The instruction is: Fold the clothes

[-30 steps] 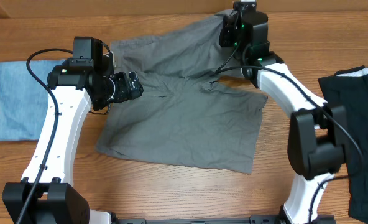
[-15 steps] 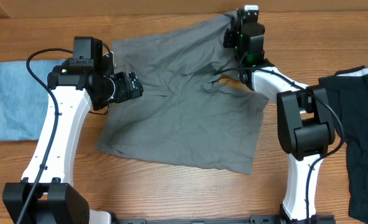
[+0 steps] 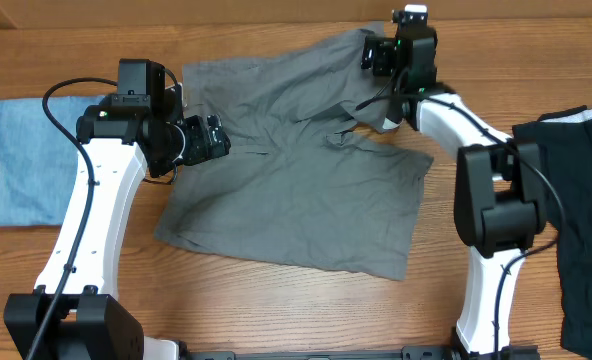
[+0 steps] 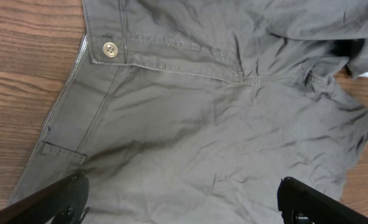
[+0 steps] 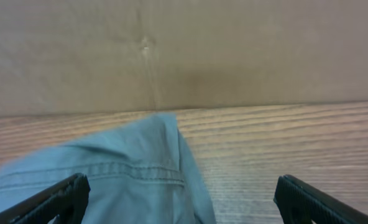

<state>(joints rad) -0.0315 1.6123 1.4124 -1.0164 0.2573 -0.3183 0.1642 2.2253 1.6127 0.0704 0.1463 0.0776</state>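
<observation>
Soft, even light from overhead, faint shadows; right wrist view slightly blurred.

The grey garment (image 3: 296, 170) I am to fold lies spread across the middle of the table (image 3: 276, 310), mostly flat but wrinkled, with its far corner rumpled near the table's far edge. My left wrist view shows stitched seams and one pale button (image 4: 110, 49).

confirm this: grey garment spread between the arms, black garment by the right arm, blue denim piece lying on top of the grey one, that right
One slip: the blue denim piece lies not on the grey garment but on the table beside the left arm, as the overhead view shows. The rest holds.
</observation>
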